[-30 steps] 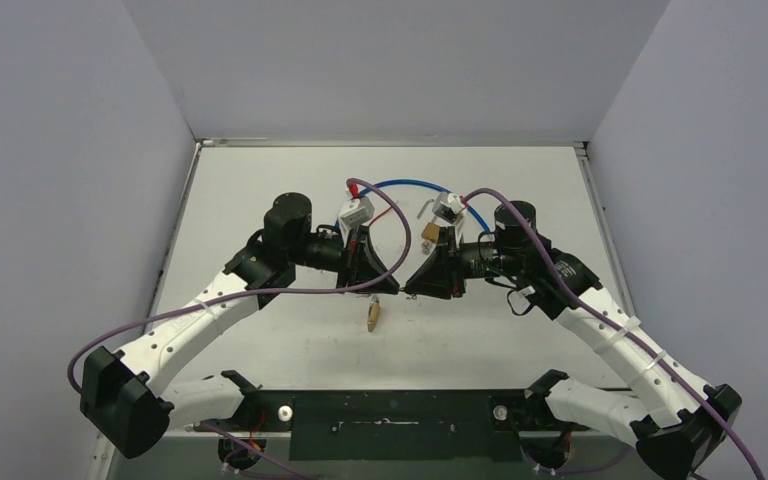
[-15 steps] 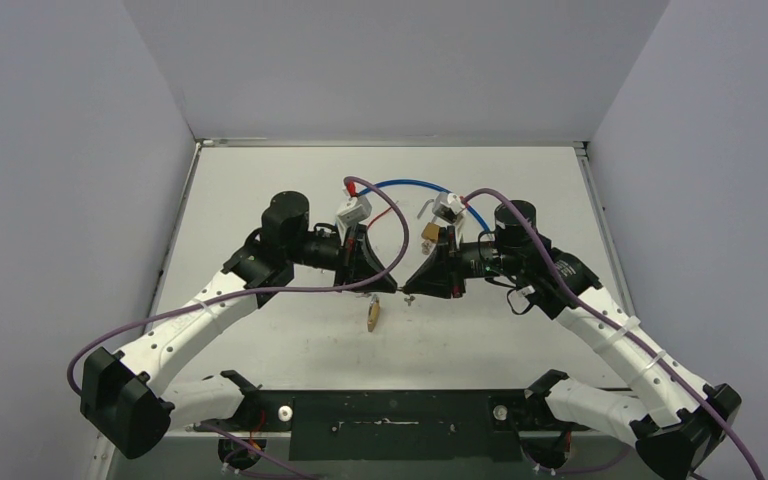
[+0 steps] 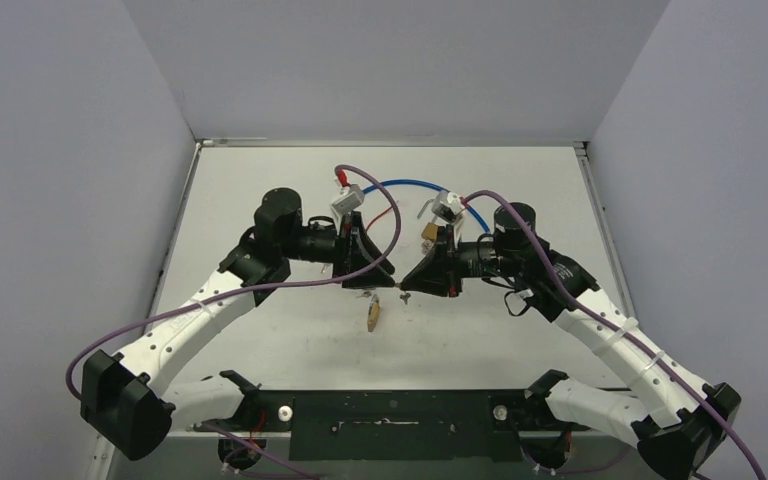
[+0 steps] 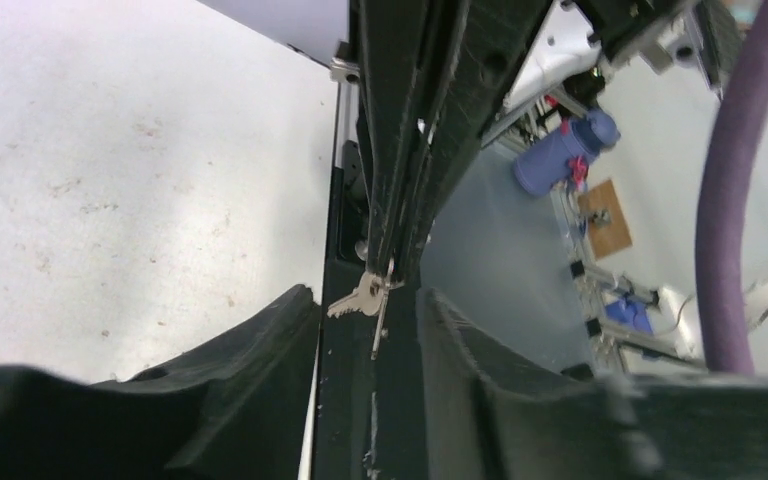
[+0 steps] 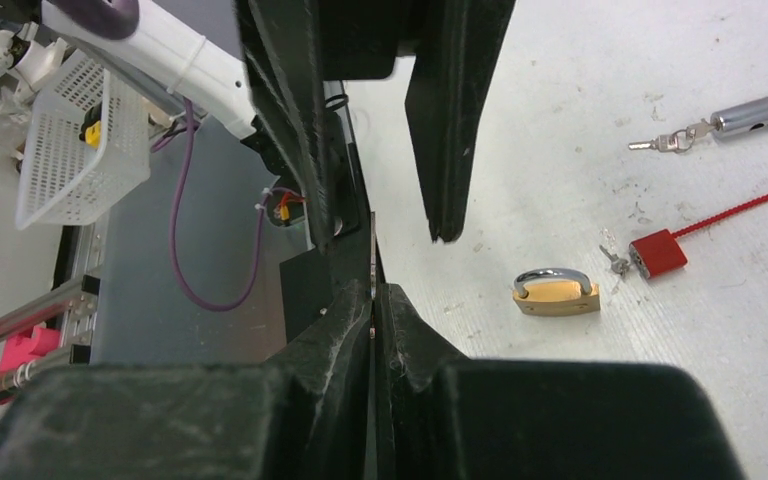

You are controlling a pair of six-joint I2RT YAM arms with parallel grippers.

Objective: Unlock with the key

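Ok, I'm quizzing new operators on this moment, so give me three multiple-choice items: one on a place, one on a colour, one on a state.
1. Where is the brass padlock?
A on the table
B hanging from a hook
C inside a box

2. What colour is the small lock beside it?
A green
B red
C black

3. The right gripper is:
A open and empty
B shut on the padlock
C shut on the keys

Answers:
1 A: it lies flat on the white surface, clear of both arms.
2 B: its body is plainly red.
3 C: the keys hang from its pinched fingertips, while the left gripper stands open.
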